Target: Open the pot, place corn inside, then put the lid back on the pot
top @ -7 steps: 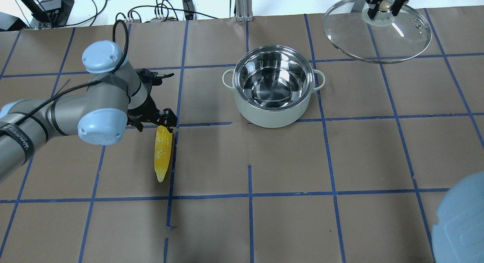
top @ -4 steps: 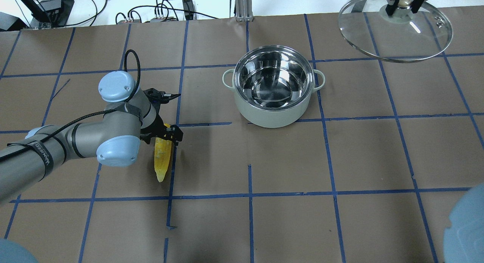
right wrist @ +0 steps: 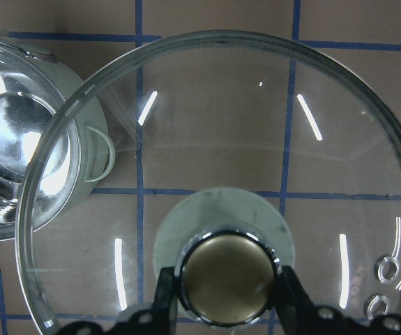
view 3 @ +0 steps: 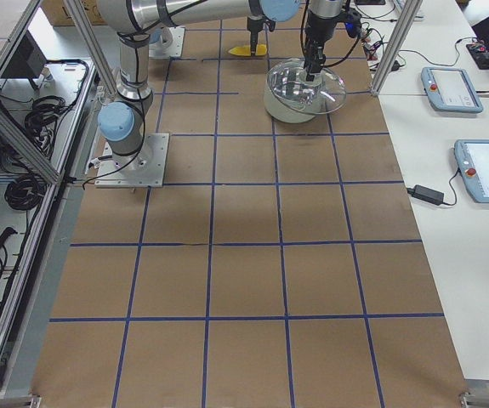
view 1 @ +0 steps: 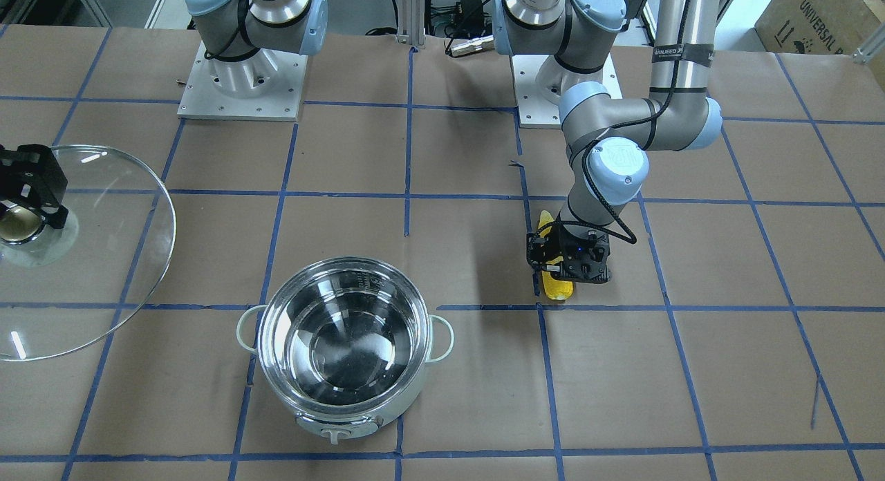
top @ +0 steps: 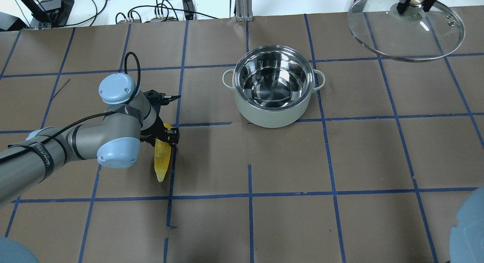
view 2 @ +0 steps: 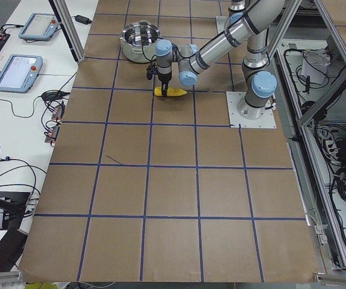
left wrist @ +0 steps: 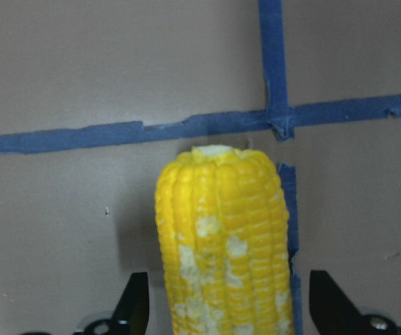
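Glass lid [top: 378, 32] is held aside, clamped in right hand [right wrist: 224, 300], leaving pot [top: 273, 111] open for corn cob [top: 162, 163] straddled by left hand [left wrist: 231, 301], fingers apart.

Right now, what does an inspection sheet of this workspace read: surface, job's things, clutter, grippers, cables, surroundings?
Surface: brown paper with a blue tape grid, lying flat.
Pot: open, empty.
Corn: lying on the paper.
Lid: held aloft, off to the pot's side.
Clutter: nothing seen.
Left gripper: open, straddling the corn's thick end.
Right gripper: shut on the lid.
Cables: black cable looped along the left arm; wires beyond the far edge.
Surroundings: teach pendants on a side table.
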